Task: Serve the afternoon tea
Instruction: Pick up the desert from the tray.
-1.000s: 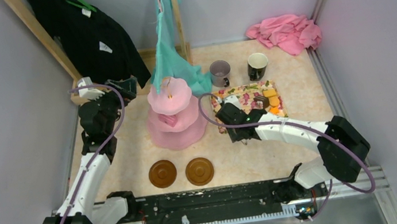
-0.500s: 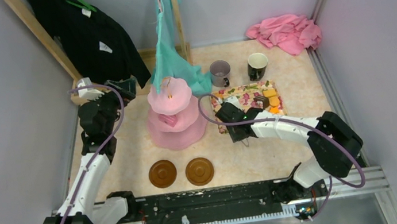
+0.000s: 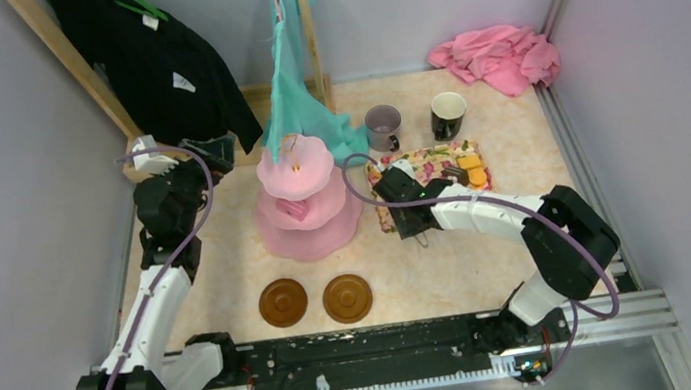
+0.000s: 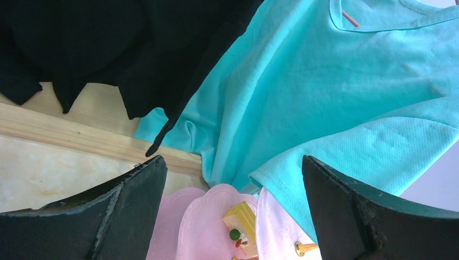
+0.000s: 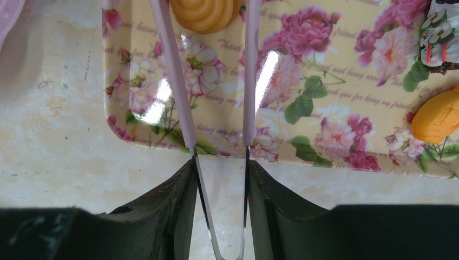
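Note:
My right gripper is shut on metal tongs with pink tips, the jaws pressing both tong arms. The tongs reach over the floral tray; their tips flank an orange swirl cake at the frame's top edge. Another orange cake lies at the right. More cakes sit on the tray's right side. The pink three-tier stand holds a yellow cake. My left gripper is open and empty, raised left of the stand.
A grey mug and a black white-lined mug stand behind the tray. Two brown discs lie near the front. Teal fabric and a black garment hang behind the stand. A pink cloth is at the back right.
My right gripper with the tongs has moved away from the front and slightly left, over the tray's left part. The left arm has not moved.

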You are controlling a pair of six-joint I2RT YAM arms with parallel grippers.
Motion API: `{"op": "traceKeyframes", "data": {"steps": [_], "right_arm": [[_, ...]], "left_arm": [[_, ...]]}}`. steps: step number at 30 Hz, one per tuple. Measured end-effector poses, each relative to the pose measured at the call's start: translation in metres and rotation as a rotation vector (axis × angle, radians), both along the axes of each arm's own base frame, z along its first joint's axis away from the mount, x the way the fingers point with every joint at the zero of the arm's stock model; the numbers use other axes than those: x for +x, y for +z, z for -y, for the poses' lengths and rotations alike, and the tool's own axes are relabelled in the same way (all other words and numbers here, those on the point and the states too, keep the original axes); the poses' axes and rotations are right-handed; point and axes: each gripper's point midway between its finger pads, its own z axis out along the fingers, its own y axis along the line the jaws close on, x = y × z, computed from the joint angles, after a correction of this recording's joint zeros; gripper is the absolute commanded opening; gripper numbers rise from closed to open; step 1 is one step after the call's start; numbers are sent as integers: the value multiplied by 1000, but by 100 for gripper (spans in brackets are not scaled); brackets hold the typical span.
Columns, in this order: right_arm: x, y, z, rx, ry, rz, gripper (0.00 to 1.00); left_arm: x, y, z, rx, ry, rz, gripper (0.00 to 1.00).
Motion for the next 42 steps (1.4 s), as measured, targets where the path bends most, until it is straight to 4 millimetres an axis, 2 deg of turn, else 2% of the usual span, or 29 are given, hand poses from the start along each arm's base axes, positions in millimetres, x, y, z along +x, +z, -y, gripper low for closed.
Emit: {"op": "traceKeyframes", "data": {"steps": [4, 11, 16, 30, 42], "right_arm": [[2, -2, 3, 1, -11, -8, 33], [1, -2, 2, 7, -8, -12, 21], [1, 4, 1, 20, -6, -3, 17], [0, 32, -4, 85, 8, 54, 16], [-5, 68, -43, 139, 104, 115, 16]], "left_arm": [[1, -2, 1, -6, -7, -7, 99], [1, -2, 1, -9, -12, -9, 99], [1, -3, 1, -9, -12, -10, 99], [1, -5, -1, -9, -8, -15, 99], [1, -7, -1, -9, -6, -18, 99]]}}
